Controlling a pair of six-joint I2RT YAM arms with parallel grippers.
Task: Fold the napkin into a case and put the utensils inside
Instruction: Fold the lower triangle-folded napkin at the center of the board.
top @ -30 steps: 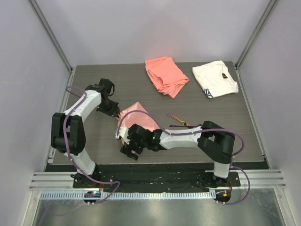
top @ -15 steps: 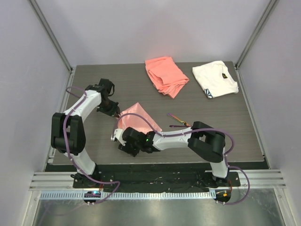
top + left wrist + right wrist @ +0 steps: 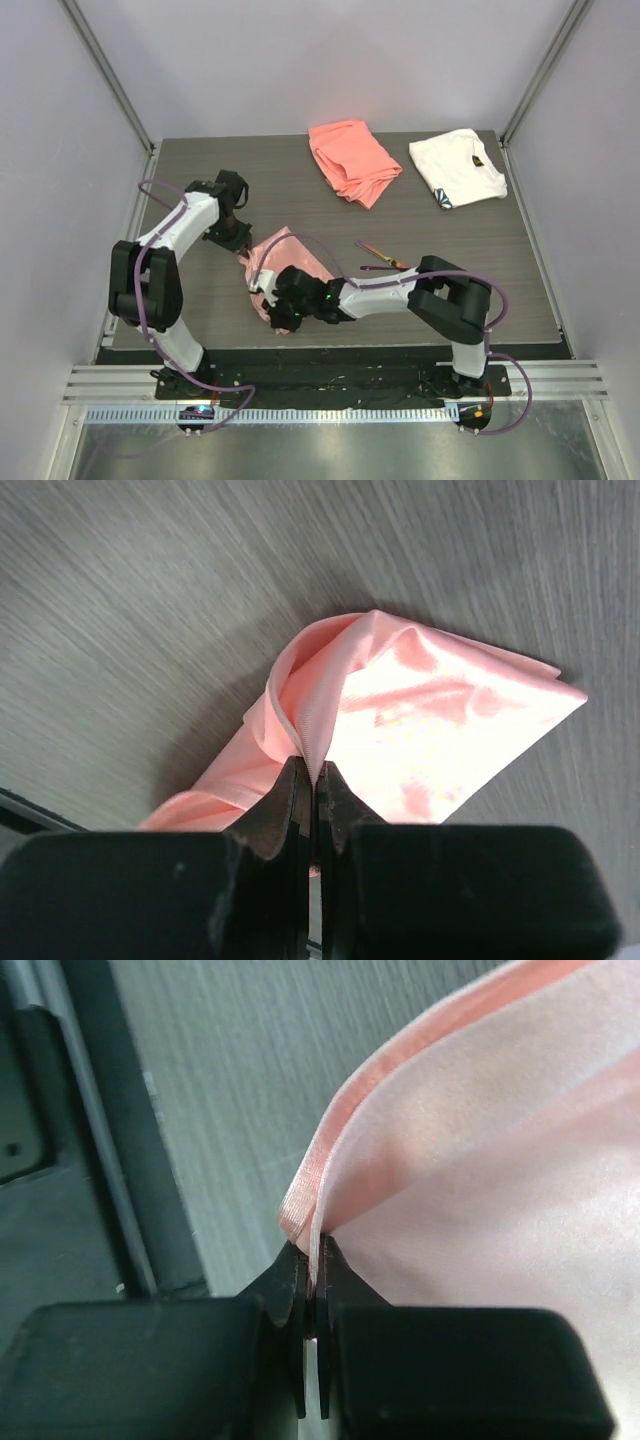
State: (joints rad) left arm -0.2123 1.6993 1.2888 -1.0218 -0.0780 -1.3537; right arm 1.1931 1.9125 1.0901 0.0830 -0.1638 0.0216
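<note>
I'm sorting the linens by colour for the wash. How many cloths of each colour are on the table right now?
pale-pink napkin: 1
coral-orange cloth: 1
white cloth: 1
Total: 3 cloths

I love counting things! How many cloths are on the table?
3. The shiny pink napkin lies front-left. The coral-orange cloth is at the back, in the middle. The white cloth is at the back right. The arms could be hiding something small.
</note>
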